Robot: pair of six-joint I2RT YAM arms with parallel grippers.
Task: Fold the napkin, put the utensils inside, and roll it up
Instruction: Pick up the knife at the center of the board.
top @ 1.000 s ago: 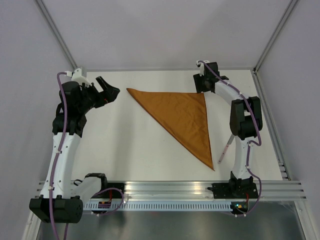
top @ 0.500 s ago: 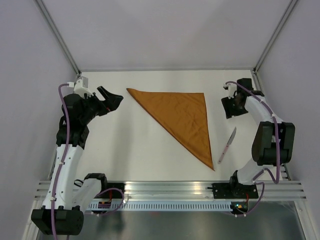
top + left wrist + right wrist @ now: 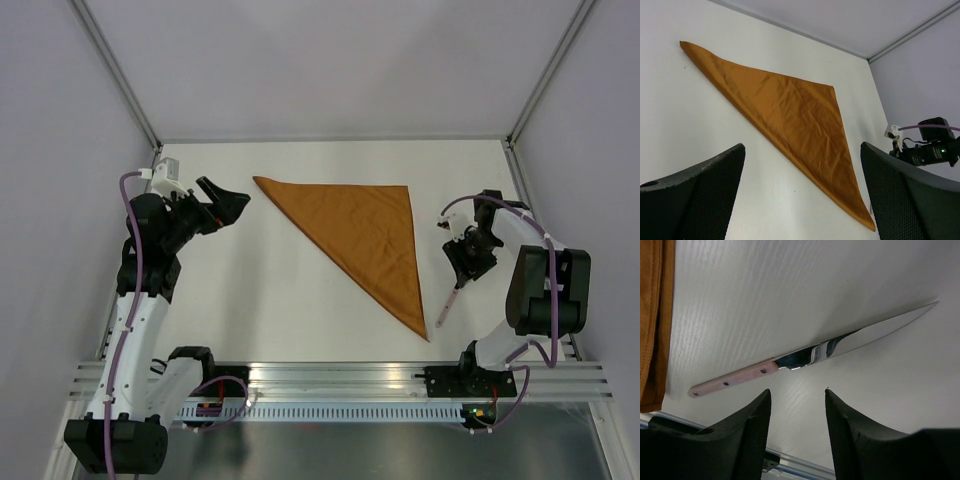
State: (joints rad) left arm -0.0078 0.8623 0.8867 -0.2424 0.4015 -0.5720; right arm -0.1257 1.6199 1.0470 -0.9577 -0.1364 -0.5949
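White table (image 3: 280,290), right end effector (image 3: 463,268) now over knife (image 3: 445,306)

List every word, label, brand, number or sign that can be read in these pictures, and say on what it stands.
No text can be read in any view.
The napkin: plain cloth, no label or print showing.
The knife: no brand or stamp visible on the blade or the handle, only small rivets.

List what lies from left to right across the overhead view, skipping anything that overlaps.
left end effector → napkin → knife
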